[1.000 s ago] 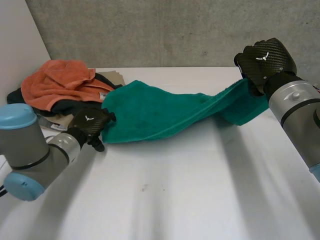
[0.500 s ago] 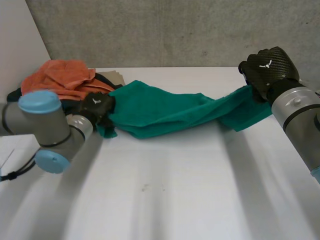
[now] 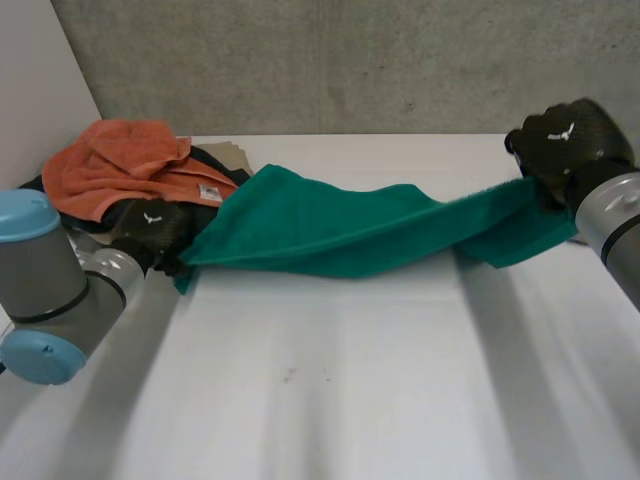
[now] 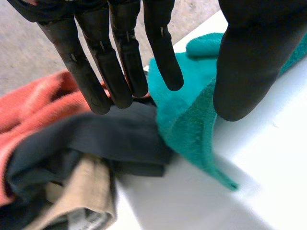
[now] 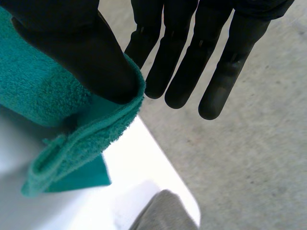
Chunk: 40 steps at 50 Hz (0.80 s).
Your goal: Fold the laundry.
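the green towel (image 3: pixel 330 225), likely soft and limp, sags between left hand (image 3: pixel 150 230) and right hand (image 3: pixel 565 145), each pinching an end under its thumb, a sound hold.

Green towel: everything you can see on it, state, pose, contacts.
The green towel is plain teal cloth, terry by its look, drawn out long between both hands over the white table. The left hand pinches one end beside the laundry pile; the right hand pinches the other end, raised, thumb on a doubled edge. Its middle hangs in loose lengthwise folds.
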{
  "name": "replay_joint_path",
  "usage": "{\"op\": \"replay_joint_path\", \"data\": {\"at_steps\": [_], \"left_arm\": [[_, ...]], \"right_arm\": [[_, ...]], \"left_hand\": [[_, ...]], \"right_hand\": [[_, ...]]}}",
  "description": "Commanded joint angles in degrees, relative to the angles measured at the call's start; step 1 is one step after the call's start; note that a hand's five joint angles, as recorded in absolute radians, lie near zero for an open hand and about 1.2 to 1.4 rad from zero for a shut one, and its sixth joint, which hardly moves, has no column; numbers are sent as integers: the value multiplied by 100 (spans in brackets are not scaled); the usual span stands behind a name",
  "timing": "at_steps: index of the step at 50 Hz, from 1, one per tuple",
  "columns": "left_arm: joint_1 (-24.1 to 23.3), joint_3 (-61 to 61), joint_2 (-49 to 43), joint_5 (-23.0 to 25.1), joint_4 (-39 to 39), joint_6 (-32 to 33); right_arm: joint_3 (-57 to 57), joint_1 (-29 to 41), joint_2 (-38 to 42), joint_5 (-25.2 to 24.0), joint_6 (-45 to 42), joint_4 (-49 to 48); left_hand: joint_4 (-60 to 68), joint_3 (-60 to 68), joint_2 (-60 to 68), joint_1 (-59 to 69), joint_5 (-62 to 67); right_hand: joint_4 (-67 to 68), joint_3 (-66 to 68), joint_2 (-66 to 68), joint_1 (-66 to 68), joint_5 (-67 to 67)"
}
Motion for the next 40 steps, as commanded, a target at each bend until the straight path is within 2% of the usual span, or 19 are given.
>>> {"op": "replay_joint_path", "data": {"at_steps": [1, 14, 16, 17, 18, 21, 23, 27, 29, 32, 33, 36, 37, 40], "left_arm": [[-68, 51, -178, -1, -7, -12], [-68, 569, -916, -71, 46, 67], [-59, 754, -1057, -97, 29, 172], [-24, 841, -1118, -150, 28, 251], [2, 851, -1127, -185, 28, 278], [64, 878, -1005, -483, -24, 296], [134, 737, -453, -624, -59, 243], [108, 105, 804, -502, -77, 216], [134, -141, 1688, -502, -86, 216], [134, -247, 2517, -493, -121, 243], [135, -239, 2999, -493, -234, 260], [178, -169, 3617, -458, -550, 278], [196, -38, 3906, -440, -865, 287], [205, 200, 4041, -300, -1558, 295]], "right_arm": [[193, -11, 221, -12, 10, -25], [246, -55, 221, -30, 54, -51], [246, -63, 221, -30, 80, -51], [238, -63, 221, -30, 89, -51], [237, -63, 221, -21, 89, -51], [237, -72, 212, -21, 71, -25], [229, -72, 204, 14, 36, -8], [141, -72, -85, 32, -60, 97], [1, -81, -524, 14, -271, 352], [-437, -194, -1042, 40, -674, 807], [-561, -265, -1149, 49, -763, 949], [-1026, -572, -1439, 58, -982, 1519], [-1133, -651, -1466, 58, -1018, 1661], [-1388, -862, -1440, -3, -1071, 2135]], "left_hand": [[165, 156, 167, 163, 184], [-39, -49, -38, -41, -21], [1049, 1040, 1051, 1047, 1067], [2737, 2727, 2738, 2735, 2755], [3501, 3491, 3502, 3499, 3519], [3508, 3499, 3510, 3506, 3527], [3508, 3499, 3510, 3506, 3527], [3508, 3499, 3510, 3506, 3527], [3508, 3499, 3510, 3506, 3527], [3508, 3499, 3510, 3506, 3527], [3508, 3499, 3510, 3506, 3527], [3508, 3499, 3510, 3506, 3527], [3508, 3499, 3510, 3506, 3527], [3508, 3499, 3510, 3506, 3527]], "right_hand": [[1135, 1197, 1272, 1557, 1196], [1135, 1197, 1272, 1557, 1196], [1135, 1197, 1272, 1557, 1196], [1135, 1197, 1272, 1557, 1196], [1135, 1197, 1272, 1557, 1196], [1135, 1197, 1272, 1557, 1196], [1135, 1197, 1272, 1557, 1196], [1135, 1197, 1272, 1557, 1196], [1135, 1197, 1272, 1557, 1196], [1135, 1197, 1272, 1557, 1196], [1135, 1197, 1272, 1557, 1196], [1135, 1197, 1272, 1557, 1196], [1135, 1197, 1272, 1557, 1196], [1135, 1197, 1272, 1557, 1196]]}}
